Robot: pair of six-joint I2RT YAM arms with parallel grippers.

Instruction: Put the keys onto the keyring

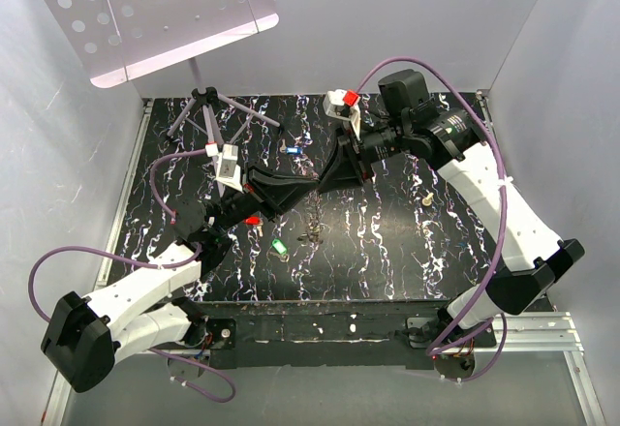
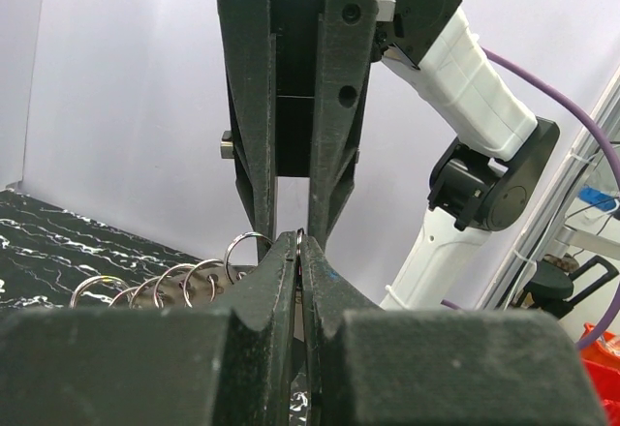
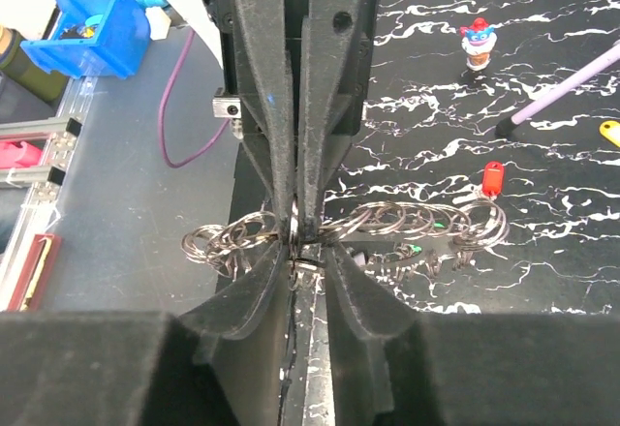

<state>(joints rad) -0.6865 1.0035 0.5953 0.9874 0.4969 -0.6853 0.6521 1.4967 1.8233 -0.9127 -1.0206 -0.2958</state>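
Note:
My left gripper (image 1: 312,186) and right gripper (image 1: 331,174) meet tip to tip above the table's middle. In the left wrist view the left gripper (image 2: 298,244) is shut on a thin silvery ring of the keyring (image 2: 194,283), a string of linked rings trailing left. In the right wrist view the right gripper (image 3: 308,254) closes on the same keyring (image 3: 407,221) just under the left fingertips (image 3: 291,215). A red key (image 3: 493,178) shows beyond the string's right end. The red key (image 1: 252,220), a green key (image 1: 279,247) and a blue key (image 1: 294,150) lie on the table. A yellow key (image 3: 608,131) lies at the far right.
A music stand's tripod (image 1: 208,106) stands at the back left. A small brass knob (image 1: 426,197) sits right of centre. A little figurine (image 3: 477,44) stands on the black marbled table (image 1: 387,252). A blue bin (image 3: 87,24) sits off the table.

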